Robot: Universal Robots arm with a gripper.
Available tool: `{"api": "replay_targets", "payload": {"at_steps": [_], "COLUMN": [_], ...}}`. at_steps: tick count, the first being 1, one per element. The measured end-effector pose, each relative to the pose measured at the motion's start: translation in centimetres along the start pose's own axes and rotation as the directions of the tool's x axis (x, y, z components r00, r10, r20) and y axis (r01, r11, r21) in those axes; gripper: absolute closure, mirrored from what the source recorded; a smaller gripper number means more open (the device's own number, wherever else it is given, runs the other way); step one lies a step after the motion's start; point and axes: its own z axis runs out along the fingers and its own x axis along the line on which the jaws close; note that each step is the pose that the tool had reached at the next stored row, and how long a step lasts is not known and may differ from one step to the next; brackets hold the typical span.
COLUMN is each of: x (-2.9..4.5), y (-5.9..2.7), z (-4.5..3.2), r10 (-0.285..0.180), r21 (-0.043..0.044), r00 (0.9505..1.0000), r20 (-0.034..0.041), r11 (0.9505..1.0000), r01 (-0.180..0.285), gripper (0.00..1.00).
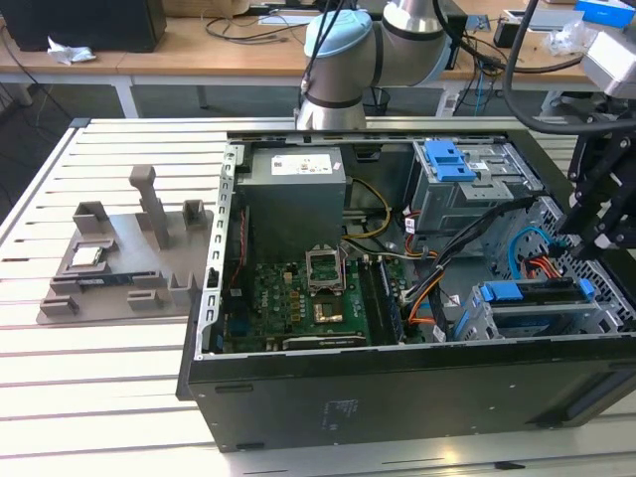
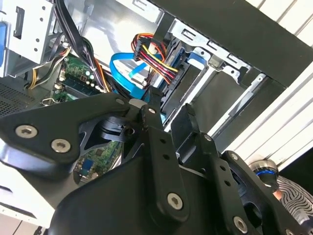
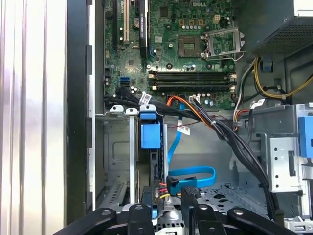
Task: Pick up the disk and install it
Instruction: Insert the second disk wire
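Disk [image 1: 537,298]: sitting in the case's lower bay at the exterior view's right, blue bracket showing, long axis running across that view, cabled end pointing right.
Claw [image 1: 596,234]: hanging just above that end; fingers [image 3: 188,205] standing close together, gripping nothing visible.
Case [image 1: 397,383]: lying open on the slatted tabletop [image 1: 99,378].

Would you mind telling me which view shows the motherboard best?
The first wrist view: the motherboard faces the camera nearly whole. The exterior view shows it obliquely, farther away; the second wrist view shows a strip behind the gripper.
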Motion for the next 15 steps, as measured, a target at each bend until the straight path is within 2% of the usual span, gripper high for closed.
{"api": "replay_targets", "payload": {"at_steps": [7, 11, 12, 13, 15], "x": [0.02, 0.02, 0.02, 0.02, 0.02], "y": [0.06, 0.05, 0.05, 0.05, 0.05], "z": [0.78, 0.83, 0.84, 0.84, 0.86], "r10": [0.000, 0.000, 0.000, 0.000, 0.000], "r21": [0.0000, 0.0000, 0.0000, 0.0000, 0.0000], "r00": [1.0000, 1.0000, 1.0000, 1.0000, 1.0000], "r20": [-0.0002, -0.0002, -0.0001, -0.0002, -0.0001], "r11": [1.0000, 1.0000, 1.0000, 1.0000, 1.0000], "r01": [0.000, 0.000, 0.000, 0.000, 0.000], "gripper": [0.63, 0.63, 0.77, 0.77, 0.89]}}
